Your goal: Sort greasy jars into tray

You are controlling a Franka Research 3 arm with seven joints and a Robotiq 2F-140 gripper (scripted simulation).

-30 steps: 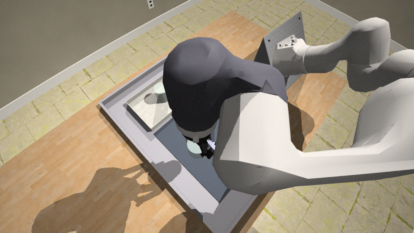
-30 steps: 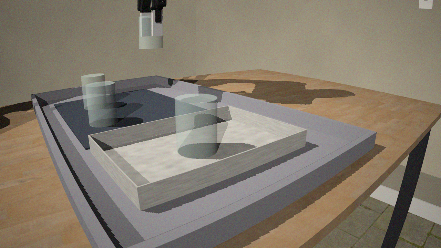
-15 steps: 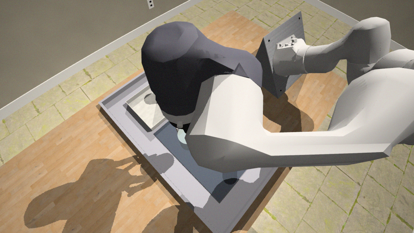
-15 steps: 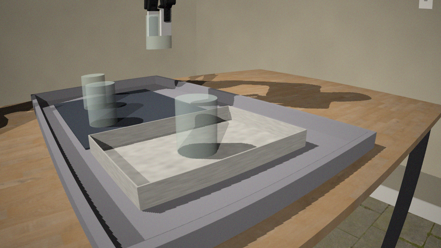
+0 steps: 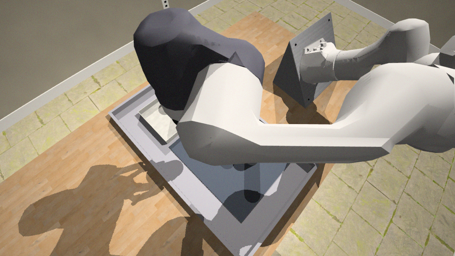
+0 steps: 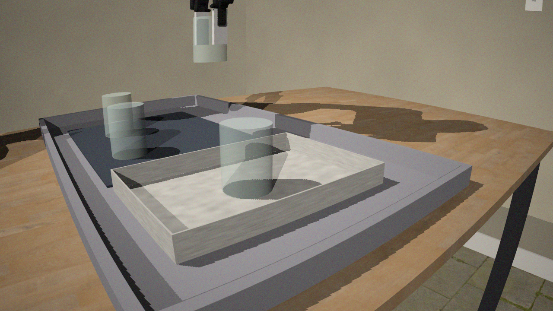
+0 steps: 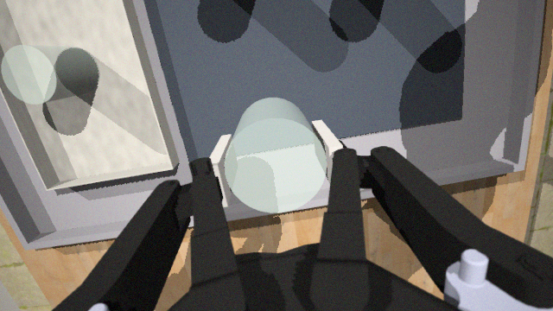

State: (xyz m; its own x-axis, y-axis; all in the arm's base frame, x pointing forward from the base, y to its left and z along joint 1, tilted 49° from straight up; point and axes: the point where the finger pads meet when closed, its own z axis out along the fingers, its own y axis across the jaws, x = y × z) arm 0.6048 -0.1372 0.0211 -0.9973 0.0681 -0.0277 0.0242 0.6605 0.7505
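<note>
High above the drying mat (image 5: 203, 173) (image 6: 173, 133) (image 7: 268, 65), my pincer (image 6: 210, 29) (image 7: 274, 143) is clamped on an upright glass jar (image 6: 210, 53) (image 7: 275, 164), one pale pad pressed to either side of it. Below, in the exterior view, two more jars stand upright at the left of the mat: a nearer jar (image 6: 126, 131) and a farther jar (image 6: 116, 98), which overlap from that side; I cannot tell whether they touch. At the near side, beside the mat, lies the pale tray (image 5: 166, 142) (image 6: 278, 224) (image 7: 153, 86), with a fourth jar (image 6: 246, 158) (image 7: 28, 74) standing upright inside its rims. Mat and tray both rest on the grey steel table top (image 5: 191, 184) (image 6: 328, 232) (image 7: 380, 140), itself set on a wooden table (image 5: 63, 152) (image 6: 483, 150) (image 7: 415, 276).

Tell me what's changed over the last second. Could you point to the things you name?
The gripper (image 6: 210, 26) (image 7: 274, 143) has carried its jar (image 6: 210, 53) (image 7: 275, 173) through the air toward the tray (image 5: 155, 121) (image 6: 173, 201) (image 7: 108, 26). Nothing was newly gripped or let go. The tray, the jar standing in it (image 6: 246, 154) (image 7: 28, 74) and the two jars on the mat (image 5: 206, 178) (image 6: 193, 135) (image 7: 259, 78) stayed put.
</note>
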